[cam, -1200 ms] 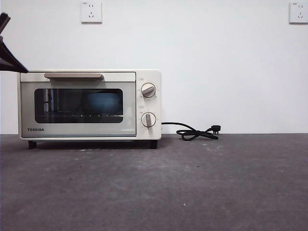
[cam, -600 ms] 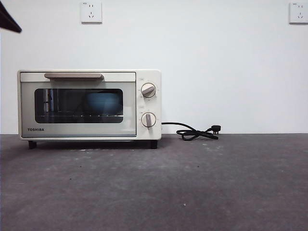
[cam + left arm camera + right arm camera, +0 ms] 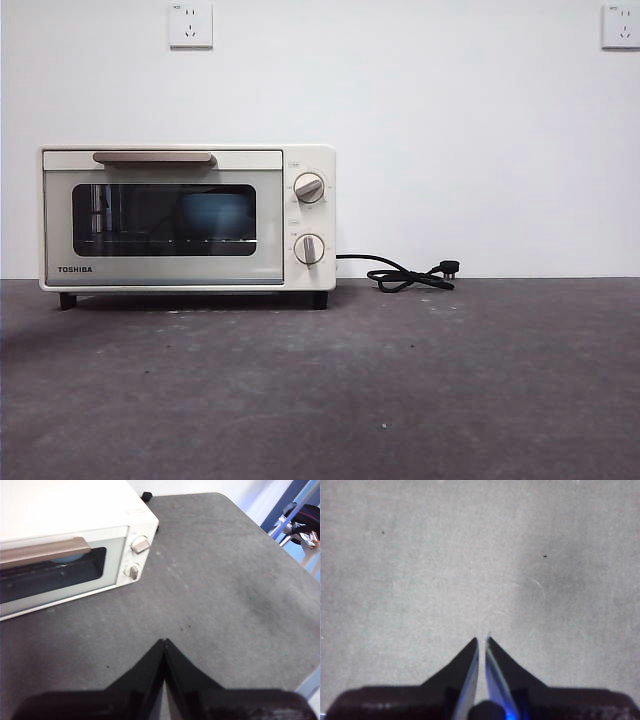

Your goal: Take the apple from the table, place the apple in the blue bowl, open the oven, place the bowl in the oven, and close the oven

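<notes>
Front and left wrist views show blue bowl (image 3: pixel 216 213) inside shut oven (image 3: pixel 187 218), left hand (image 3: pixel 164 642) closed

The left tool (image 3: pixel 164 641) hangs with jaws pressed together, holding nothing; the right tool (image 3: pixel 481 639) holds nothing either, tips slightly apart.

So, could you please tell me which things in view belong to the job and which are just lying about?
Part of the job:
- oven, door closed
- blue bowl, inside the oven behind the glass
- table
- left gripper, shut, holding nothing

Just lying about:
- black cord, unplugged beside the oven
- wall sockets
</notes>
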### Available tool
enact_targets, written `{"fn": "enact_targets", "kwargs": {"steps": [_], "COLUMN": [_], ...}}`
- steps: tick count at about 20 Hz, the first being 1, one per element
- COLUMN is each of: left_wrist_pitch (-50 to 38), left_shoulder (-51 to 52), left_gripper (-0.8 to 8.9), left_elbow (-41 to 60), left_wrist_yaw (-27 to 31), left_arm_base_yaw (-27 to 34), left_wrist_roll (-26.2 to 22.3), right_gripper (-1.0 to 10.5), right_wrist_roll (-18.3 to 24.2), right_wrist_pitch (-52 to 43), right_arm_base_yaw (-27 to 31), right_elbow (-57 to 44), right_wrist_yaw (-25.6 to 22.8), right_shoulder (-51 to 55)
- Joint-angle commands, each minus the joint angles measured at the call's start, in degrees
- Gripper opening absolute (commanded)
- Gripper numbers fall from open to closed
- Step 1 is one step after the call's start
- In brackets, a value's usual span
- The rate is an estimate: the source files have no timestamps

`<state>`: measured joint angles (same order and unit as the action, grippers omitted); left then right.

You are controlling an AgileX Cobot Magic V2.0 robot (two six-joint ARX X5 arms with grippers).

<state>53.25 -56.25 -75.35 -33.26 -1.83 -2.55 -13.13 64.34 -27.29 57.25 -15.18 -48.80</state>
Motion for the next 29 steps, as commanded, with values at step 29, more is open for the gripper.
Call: {"fn": "enact_targets", "kwargs": {"steps": [29], "left_wrist_pitch": [-54.82], "left_shoulder": [36.48], "left_gripper": [-0.04], "left_elbow": [61.61], "left_wrist_yaw": [26.12], "left_arm_base_yaw": [-1.38], "left_wrist_roll": [-8.72], "right_gripper": [0.3], "right_wrist_roll": [-0.76], "right_wrist_pitch": [-1.81], "right_arm_base_yaw": [-0.07], "right_elbow": [-0.22], "right_wrist_yaw": [-0.26], "right_shoulder": [-1.66]}}
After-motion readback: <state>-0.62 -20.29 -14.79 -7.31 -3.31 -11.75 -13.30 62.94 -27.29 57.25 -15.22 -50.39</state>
